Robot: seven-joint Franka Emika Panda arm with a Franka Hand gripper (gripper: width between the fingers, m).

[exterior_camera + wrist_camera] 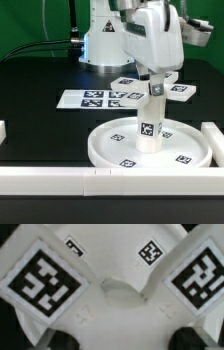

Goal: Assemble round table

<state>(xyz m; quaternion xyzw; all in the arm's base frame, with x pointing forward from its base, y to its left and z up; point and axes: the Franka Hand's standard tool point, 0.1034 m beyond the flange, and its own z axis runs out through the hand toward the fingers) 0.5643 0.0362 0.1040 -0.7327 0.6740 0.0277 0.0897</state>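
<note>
The round table's white disc (112, 148) lies flat on the black table, with a raised rim and small tags. The white cylindrical post (150, 125) stands upright on the disc's middle, a tag on its side. My gripper (156, 88) comes down from above and is shut on the white cross-shaped part on the post's top end. In the wrist view the white cross-shaped part fills the space between my two black fingertips (66, 340), with my gripper (125, 340) around it. Large tags (45, 274) show on either side, and the disc's small tags (150, 251) lie beyond.
The marker board (95, 98) lies behind the disc. A white tagged part (182, 92) sits on top of the post. White border rails run along the front (60, 180) and the right (212, 135). The arm's base (105, 40) stands at the back.
</note>
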